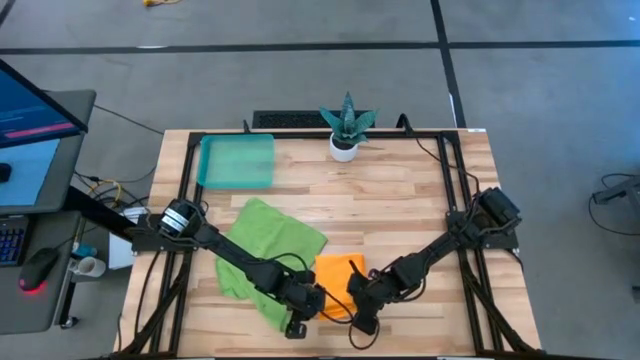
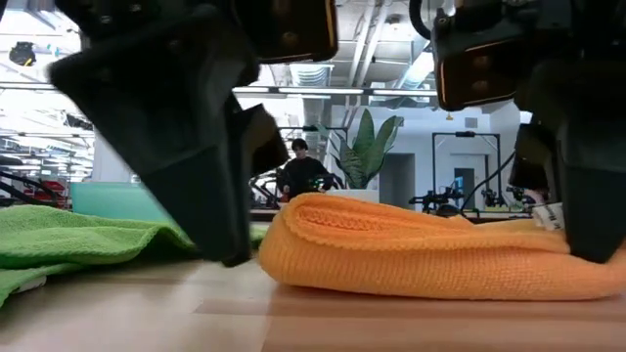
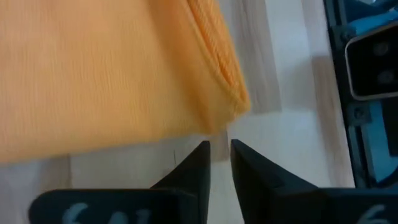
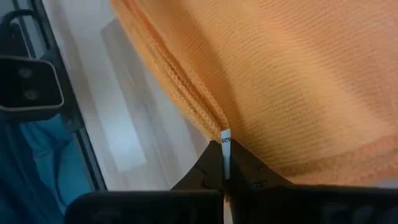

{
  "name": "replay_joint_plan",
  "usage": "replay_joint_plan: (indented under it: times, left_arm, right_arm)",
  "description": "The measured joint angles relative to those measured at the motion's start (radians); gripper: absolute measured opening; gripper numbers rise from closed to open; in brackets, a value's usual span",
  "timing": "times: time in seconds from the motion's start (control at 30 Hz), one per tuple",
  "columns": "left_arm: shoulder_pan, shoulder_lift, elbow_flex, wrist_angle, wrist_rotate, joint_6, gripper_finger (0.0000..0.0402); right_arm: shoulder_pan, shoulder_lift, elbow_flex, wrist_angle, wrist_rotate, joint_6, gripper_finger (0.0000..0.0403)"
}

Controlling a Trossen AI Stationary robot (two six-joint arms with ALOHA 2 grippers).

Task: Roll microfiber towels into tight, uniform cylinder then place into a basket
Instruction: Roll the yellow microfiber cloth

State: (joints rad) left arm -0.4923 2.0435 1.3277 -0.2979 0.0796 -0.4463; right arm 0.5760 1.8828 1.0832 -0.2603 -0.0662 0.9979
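Note:
The orange towel (image 1: 338, 283) lies folded in several layers near the table's near edge; in the low view (image 2: 421, 249) it is a thick flat pad. The green towel (image 1: 268, 248) lies rumpled to its left, under my left arm. The teal basket (image 1: 237, 161) stands at the far left. My left gripper (image 3: 219, 149) stands low at the orange towel's near left corner (image 3: 239, 107), with a narrow gap between its fingers and nothing in it. My right gripper (image 4: 225, 155) is shut on the towel's near right corner. My right gripper pinches the orange towel's near right corner by its stitched edge (image 4: 208, 118) between the two fingertips, with the white tag (image 4: 225, 142) caught in the pinch. The fingers come from above, slanting down. The towel stays flat on the table, slack.
A small white pot with a spiky green plant (image 1: 345, 130) stands at the far edge's middle. Black frame rails (image 1: 455, 200) run along the table's sides. Bare wood (image 1: 400, 200) lies between the towels and the plant. A person (image 2: 300, 171) sits in the room behind.

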Motion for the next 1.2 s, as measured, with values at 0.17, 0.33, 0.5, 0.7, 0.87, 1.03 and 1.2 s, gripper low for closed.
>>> replay_joint_plan:
  times: [0.17,0.33,0.5,0.7,0.87,1.03,1.2]
  left_arm:
    - [-0.001,0.0,-0.001,-0.023,0.015,0.024,0.0079]
    - [-0.041,-0.006,-0.001,-0.02,-0.013,0.056,0.0077]
    - [-0.097,-0.005,-0.001,0.028,-0.077,0.109,0.0067]
    - [-0.103,0.003,0.0,0.112,-0.206,0.184,0.0055]
    - [-0.062,0.021,0.002,0.132,-0.139,0.187,0.0046]
    - [-0.05,0.031,0.0,0.132,-0.146,0.21,0.0037]
    - [-0.047,0.03,0.0,0.13,-0.24,0.217,0.0029]
  right_arm:
    - [-0.015,0.0,0.0,0.004,0.008,0.024,0.0016]
    - [-0.017,0.0,0.0,0.008,0.011,0.044,0.0016]
    - [-0.018,0.0,0.0,0.008,0.012,0.05,0.0015]
    - [-0.022,0.0,0.0,0.012,0.012,0.05,0.0015]
    - [-0.022,0.0,0.0,0.014,0.012,0.05,0.0016]
    - [-0.022,0.0,0.0,0.011,0.012,0.047,0.0015]
    - [-0.02,0.0,0.001,0.01,0.011,0.049,0.0015]
